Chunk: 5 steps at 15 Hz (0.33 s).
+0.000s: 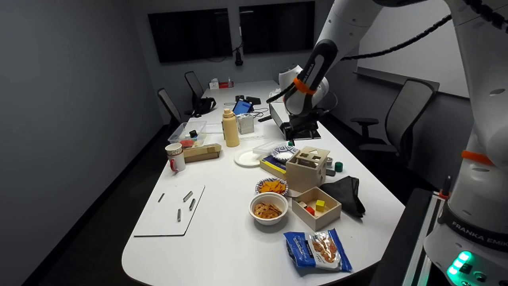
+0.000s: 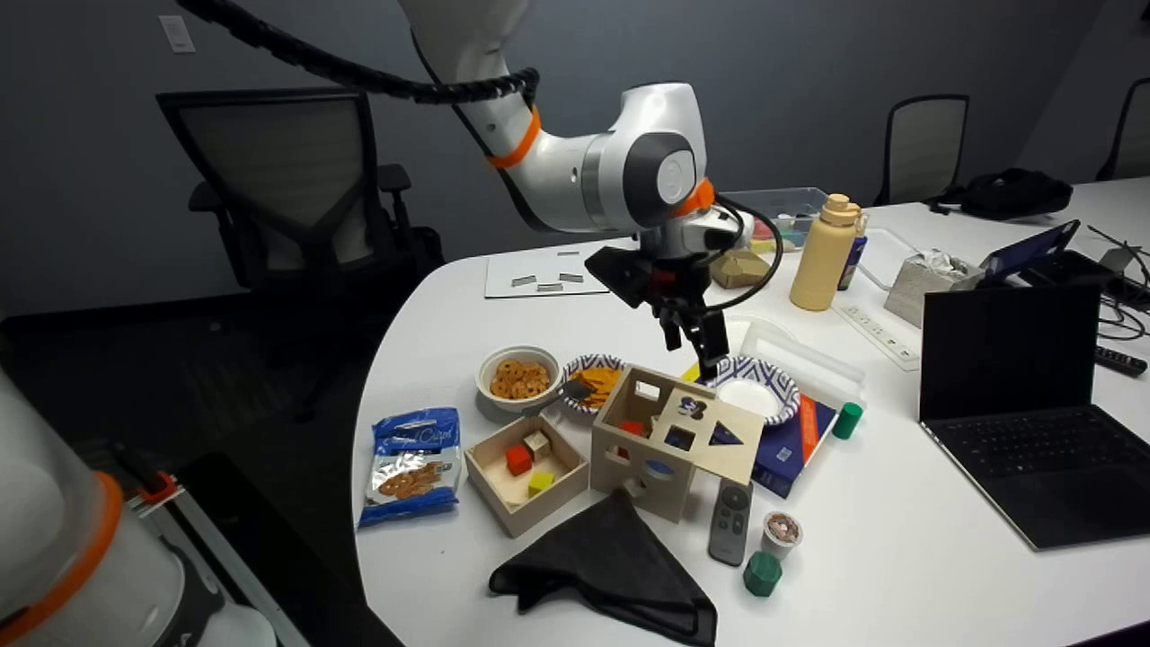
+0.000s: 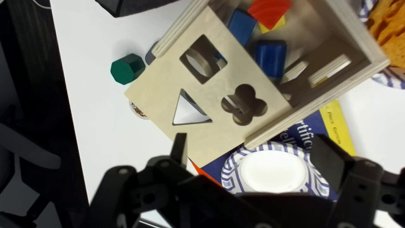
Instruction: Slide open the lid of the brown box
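Thin flat tan wooden lid (image 3: 208, 95) w/ square, triangular & clover-shaped cutouts lies on top of the light-brown wooden box (image 1: 299, 174) w/ holes in its walls, on our white counter (image 1: 230, 254). It covers only part: one end juts out past the box, & at the other we see red, blue & yellow blocks (image 3: 242, 27) inside.

Our black claw (image 3: 250, 147) is released, fingers spread well apart in wrist view. In both ext. views we see it hanging above the counter, nr the lid but apart from it. Next to the box, a blue-and-white patterned paper bowl (image 3: 273, 171) rests on a dark-blue bk (image 2: 782, 474) w/ yellow edge.

In an ext. view we've a slim grey remote (image 2: 729, 526), small round white tub (image 2: 780, 539) & dark-green faceted block (image 2: 763, 575) close together by the lid's jutting end; crumpled black cloth (image 2: 620, 575) is just beside the box. Smaller open sq. wooden box (image 2: 550, 503) holds red, yellow & plain wood blocks (image 2: 518, 461). Nearby: white bowl (image 1: 268, 221) of brown crisps (image 1: 266, 210), shiny blue snack pkt (image 1: 301, 254).
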### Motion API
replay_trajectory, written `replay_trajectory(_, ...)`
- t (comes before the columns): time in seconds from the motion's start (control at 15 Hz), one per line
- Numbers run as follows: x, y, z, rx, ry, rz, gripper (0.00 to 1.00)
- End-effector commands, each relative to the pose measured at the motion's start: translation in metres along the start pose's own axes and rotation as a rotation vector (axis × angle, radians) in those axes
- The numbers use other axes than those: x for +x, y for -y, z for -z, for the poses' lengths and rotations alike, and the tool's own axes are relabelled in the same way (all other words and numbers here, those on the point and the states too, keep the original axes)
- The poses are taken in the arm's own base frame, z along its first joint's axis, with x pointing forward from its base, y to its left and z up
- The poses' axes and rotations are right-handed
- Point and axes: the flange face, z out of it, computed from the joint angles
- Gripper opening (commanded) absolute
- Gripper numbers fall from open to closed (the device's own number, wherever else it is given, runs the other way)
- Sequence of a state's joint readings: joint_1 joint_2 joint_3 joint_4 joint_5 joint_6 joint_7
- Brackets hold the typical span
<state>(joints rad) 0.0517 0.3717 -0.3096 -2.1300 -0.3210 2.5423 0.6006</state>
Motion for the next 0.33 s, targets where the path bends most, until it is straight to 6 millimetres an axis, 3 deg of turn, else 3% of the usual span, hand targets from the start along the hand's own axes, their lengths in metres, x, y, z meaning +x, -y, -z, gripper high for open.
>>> replay_trajectory(0.0, -0.025, -0.001, 0.037, 0.015, 0.035, -0.002, 1.0)
replay_trajectory(0.27, -0.041, 0.0, 0.06, 0.024, 0.064, 0.0, 1.0)
